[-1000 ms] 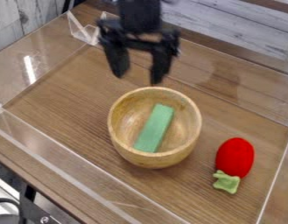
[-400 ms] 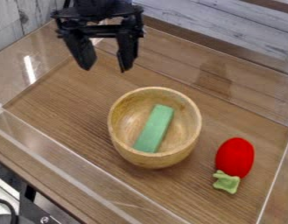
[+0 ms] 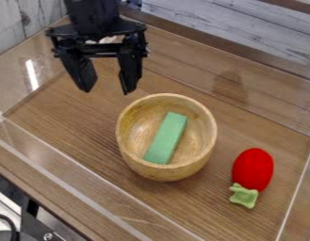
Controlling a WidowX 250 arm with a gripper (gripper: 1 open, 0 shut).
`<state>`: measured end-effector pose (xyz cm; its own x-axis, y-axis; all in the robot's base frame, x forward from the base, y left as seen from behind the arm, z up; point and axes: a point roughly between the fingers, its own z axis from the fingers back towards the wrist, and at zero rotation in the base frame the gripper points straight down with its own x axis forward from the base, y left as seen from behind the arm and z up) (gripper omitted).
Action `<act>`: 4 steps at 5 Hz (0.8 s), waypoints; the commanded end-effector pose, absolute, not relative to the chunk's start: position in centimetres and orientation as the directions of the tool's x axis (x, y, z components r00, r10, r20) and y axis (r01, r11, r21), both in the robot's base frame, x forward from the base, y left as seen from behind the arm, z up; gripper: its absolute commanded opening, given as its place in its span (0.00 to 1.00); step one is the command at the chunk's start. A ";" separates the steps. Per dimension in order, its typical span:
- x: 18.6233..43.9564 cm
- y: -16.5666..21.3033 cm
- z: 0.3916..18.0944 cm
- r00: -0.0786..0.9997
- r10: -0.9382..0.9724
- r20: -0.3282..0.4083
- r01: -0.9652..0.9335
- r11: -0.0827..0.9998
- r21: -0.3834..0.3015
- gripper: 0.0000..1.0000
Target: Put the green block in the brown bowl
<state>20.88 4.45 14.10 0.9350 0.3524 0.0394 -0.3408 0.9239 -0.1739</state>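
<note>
The green block, a flat light green bar, lies slanted inside the brown bowl, a thick-walled tan wooden bowl in the middle of the table. My gripper hangs above the table to the upper left of the bowl, apart from it. Its two black fingers point downward, spread wide, with nothing between them.
A red strawberry-like toy with a green leaf lies to the right of the bowl. Clear plastic walls enclose the wooden tabletop on all sides. A pale plank wall runs along the back.
My gripper has swung from behind the bowl to its upper left and dropped slightly, staying open. The block and bowl have not moved.
</note>
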 end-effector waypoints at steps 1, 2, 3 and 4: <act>20.9 4.2 14.4 0.922 0.374 0.103 -0.352 0.917 -0.187 1.00; 21.2 4.3 13.9 0.911 0.390 0.132 -0.363 0.912 -0.193 1.00; 21.4 4.5 13.4 0.922 0.355 0.155 -0.325 0.927 -0.189 1.00; 21.4 4.5 13.1 0.931 0.325 0.165 -0.295 0.938 -0.184 1.00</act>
